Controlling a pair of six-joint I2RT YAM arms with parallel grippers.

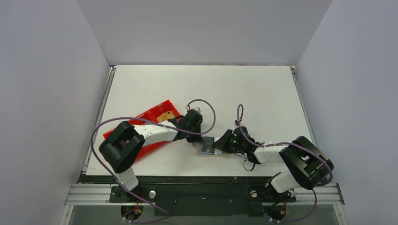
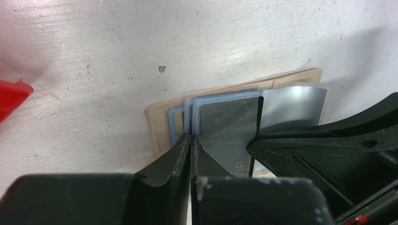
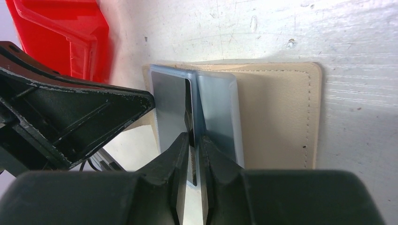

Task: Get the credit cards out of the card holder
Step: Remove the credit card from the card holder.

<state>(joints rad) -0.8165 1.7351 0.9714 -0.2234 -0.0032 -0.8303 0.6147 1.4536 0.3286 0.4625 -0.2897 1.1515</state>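
- Right end effector: jaws narrow, with a thin edge in the slit between them. I judge it pinched on the grey card, at that card's right edge.
- The grey card's long axis runs straight along my fingers, away from the wrist. A pull back along that same line should slide it out without twisting.
- Light blue card lies just beside the grey one, on its right, overlapping it at the pinch. Risk: I drag both together.
- Both cards lie on the tan card holder, which lies flat and open on the table. Its bare flap stretches to my right.
- Left end effector: jaws shut, tips down at the opposite, long side of the cards. I cannot tell whether it nips a sleeve edge or only presses the holder down.
- From above, the holder lies between the two effectors, near the front edge of the table. Both are at it, but only the right is lined up to draw a card.
- Red tray stands beyond the left effector, apart from the holder.
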